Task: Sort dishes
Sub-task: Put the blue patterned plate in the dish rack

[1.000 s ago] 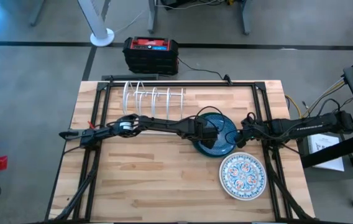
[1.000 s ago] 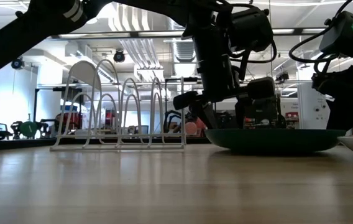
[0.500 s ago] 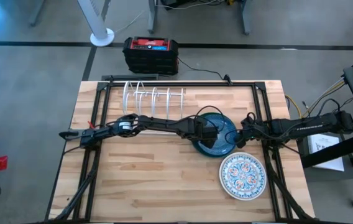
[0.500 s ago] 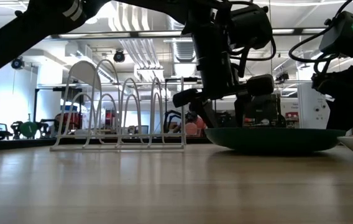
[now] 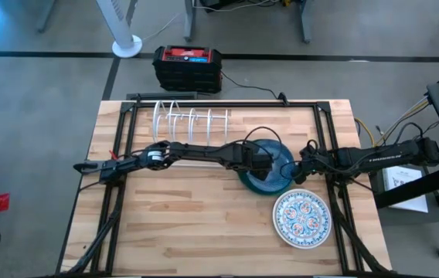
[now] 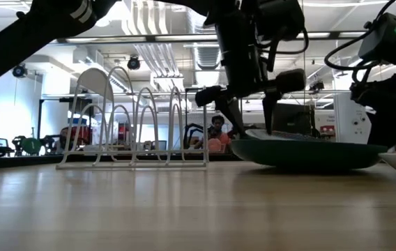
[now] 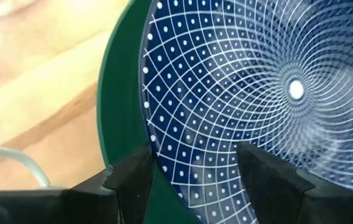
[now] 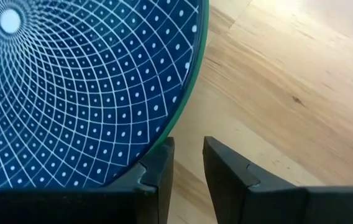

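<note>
Blue-patterned round plate atop green plate: left gripper, fingers spread, straddles its rim to pinch next; right gripper, near-shut, just beside the green plate.

Dark blue plate patterned with fine white spiral grid and white dots, white centre spot. Plain green plate beneath, rim showing. White plate with colourful floral medallions, blue border. White wire rack. Pale wood table, black frame. Black box with red top. Dark fingers.
</note>
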Controlling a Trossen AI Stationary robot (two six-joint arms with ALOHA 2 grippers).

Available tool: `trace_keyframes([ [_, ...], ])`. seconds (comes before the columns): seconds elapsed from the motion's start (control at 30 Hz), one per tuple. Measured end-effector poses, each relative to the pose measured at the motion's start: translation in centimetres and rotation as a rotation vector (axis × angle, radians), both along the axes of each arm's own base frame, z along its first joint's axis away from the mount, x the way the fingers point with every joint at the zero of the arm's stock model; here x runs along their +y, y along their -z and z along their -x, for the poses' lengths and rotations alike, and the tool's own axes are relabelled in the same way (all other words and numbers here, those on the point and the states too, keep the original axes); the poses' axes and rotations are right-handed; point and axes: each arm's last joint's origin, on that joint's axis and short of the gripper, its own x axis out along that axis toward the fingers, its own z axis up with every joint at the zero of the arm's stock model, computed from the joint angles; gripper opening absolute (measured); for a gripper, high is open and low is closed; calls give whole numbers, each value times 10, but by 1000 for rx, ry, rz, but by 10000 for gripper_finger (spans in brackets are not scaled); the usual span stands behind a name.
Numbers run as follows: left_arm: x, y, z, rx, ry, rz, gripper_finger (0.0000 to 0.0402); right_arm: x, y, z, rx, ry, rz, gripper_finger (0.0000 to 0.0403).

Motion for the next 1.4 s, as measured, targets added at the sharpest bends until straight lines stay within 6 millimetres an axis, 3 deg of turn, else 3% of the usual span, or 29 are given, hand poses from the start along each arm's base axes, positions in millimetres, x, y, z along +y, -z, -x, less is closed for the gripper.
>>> trace_keyframes([
  [1.07, 0, -4, -1, -18, -5, -18, 217, 0, 0, -1, -10, 3, 6, 69],
  [1.4, 2, -3, -1, -14, -27, -81, 217, 0, -1, -2, -24, 2, 3, 83],
])
